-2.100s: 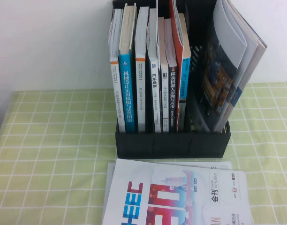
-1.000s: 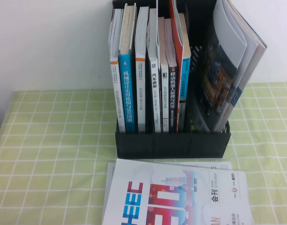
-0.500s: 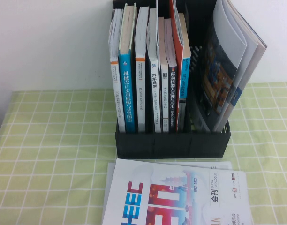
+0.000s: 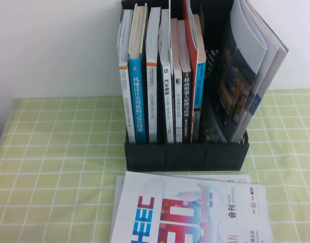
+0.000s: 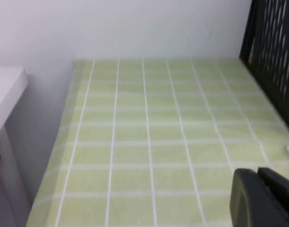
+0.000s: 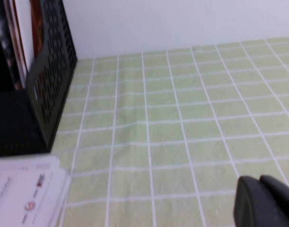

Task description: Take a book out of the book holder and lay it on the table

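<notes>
Two end effectors show only in their own wrist views, each low over the bench and well apart from the book holder. The left end effector (image 5: pixel 258 172) hangs above the pale green checked cloth with the holder's perforated side wall off at the edge of its picture; its black fingers sit pressed together with only a thin seam between them, and they carry nothing. The right end effector (image 6: pixel 260 182) hovers over the cloth on the other side of the holder, its fingers fully closed and empty.

The book holder (image 4: pixel 185 152) stands upright at the back of the bench (image 4: pixel 53 167), close to the white wall. In its slots a row of mostly white-spined books (image 4: pixel 137 101) stands on end. The book (image 4: pixel 189 30), thin with a red-orange face, stands upright among them, rising above its neighbours. In the rightmost slot some floppy magazines (image 4: pixel 251 66) lean outward to the right.

On the cloth just in front of the holder's low front wall lies a white magazine (image 4: pixel 190 212) with blue and red letters, flat and face up.
</notes>
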Tool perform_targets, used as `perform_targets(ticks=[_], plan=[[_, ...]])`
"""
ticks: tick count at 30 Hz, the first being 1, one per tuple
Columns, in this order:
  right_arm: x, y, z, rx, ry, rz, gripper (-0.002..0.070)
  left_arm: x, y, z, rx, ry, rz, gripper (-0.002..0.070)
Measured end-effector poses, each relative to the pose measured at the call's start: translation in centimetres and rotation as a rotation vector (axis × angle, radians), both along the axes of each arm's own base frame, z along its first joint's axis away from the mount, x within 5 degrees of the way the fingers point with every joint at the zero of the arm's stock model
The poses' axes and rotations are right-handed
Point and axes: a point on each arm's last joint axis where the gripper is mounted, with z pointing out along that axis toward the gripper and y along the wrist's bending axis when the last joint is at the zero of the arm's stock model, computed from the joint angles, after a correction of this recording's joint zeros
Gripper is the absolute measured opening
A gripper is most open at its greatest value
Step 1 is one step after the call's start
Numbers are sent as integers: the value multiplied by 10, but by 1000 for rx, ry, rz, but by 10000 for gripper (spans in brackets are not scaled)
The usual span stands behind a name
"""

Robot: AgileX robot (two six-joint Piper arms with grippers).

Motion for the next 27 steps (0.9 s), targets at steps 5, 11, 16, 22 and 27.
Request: perform_targets(ticks=[5,11,16,22,27], plan=[[4,1,18,21,-207,12,-2,2,-2,19,-68,-210,-10,-3],[-2,3,60,22,-672,33,-2,-7,-1,61,-181,-677,-36,-2],[-15,4,84,21,-972,46,-2,-29,1,89,-233,-1062,-62,-1],[-29,4,98,2,-1186,49,-2,-50,6,103,-305,-1345,-67,-2],[-38,3,114,44,-1292,55,-2,-54,15,125,-577,-1322,-92,-2]])
